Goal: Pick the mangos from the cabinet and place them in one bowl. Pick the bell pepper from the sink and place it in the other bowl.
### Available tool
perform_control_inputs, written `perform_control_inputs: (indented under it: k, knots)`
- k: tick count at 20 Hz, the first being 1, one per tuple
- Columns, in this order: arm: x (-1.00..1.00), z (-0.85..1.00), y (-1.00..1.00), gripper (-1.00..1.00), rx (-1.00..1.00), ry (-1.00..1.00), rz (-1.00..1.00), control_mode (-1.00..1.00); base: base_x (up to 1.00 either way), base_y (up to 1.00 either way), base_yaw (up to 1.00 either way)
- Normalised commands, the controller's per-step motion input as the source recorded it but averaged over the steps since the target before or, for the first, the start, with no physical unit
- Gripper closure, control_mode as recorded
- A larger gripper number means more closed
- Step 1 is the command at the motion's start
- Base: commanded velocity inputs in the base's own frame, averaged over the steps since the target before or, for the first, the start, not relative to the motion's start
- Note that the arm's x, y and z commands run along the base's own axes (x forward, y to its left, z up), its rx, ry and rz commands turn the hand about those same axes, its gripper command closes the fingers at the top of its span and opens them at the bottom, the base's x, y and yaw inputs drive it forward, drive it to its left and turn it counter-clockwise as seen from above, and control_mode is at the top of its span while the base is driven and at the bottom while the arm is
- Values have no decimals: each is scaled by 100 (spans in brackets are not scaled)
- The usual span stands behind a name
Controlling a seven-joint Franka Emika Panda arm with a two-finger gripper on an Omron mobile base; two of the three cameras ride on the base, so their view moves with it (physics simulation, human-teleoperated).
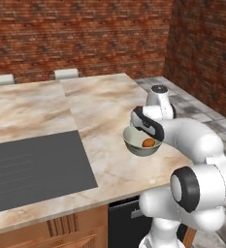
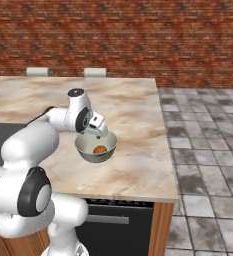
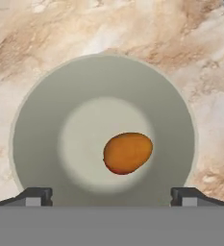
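Item: small orange-yellow mango [image 3: 127, 153] lying in my round pale grey-green bowl [image 3: 36, 144] on the marble counter [image 1: 100, 101], gripper [image 3: 111, 197] spread above it, apparently clear; I'd lift straight up to avoid the rim.

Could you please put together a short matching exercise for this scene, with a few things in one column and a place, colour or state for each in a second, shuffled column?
Things:
1. mango
2. bowl
3. gripper
4. sink drainboard

Descriptions:
A. flat dark grey panel set into the counter
B. pale grey-green, standing on the marble counter near its edge
C. orange, lying inside the bowl
D. open, above the bowl

Pairs: 1-C, 2-B, 3-D, 4-A
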Motion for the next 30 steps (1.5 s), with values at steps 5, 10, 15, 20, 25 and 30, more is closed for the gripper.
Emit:
perform_control_inputs:
  k: [5,10,15,20,25,30]
  knots:
    - [-15,65,0,-100,0,0,-1,-100,0,0,0]
    - [-59,39,0,-100,-1,1,-4,-100,0,0,0]
    - [-92,28,-2,-100,0,-3,-1,-100,0,0,0]
    - [-100,35,0,-100,3,-9,1,-100,0,0,0]
    - [-77,25,0,-100,0,-4,7,-100,0,0,0]
    - [-18,-2,3,-100,-6,9,-1,-100,0,0,0]
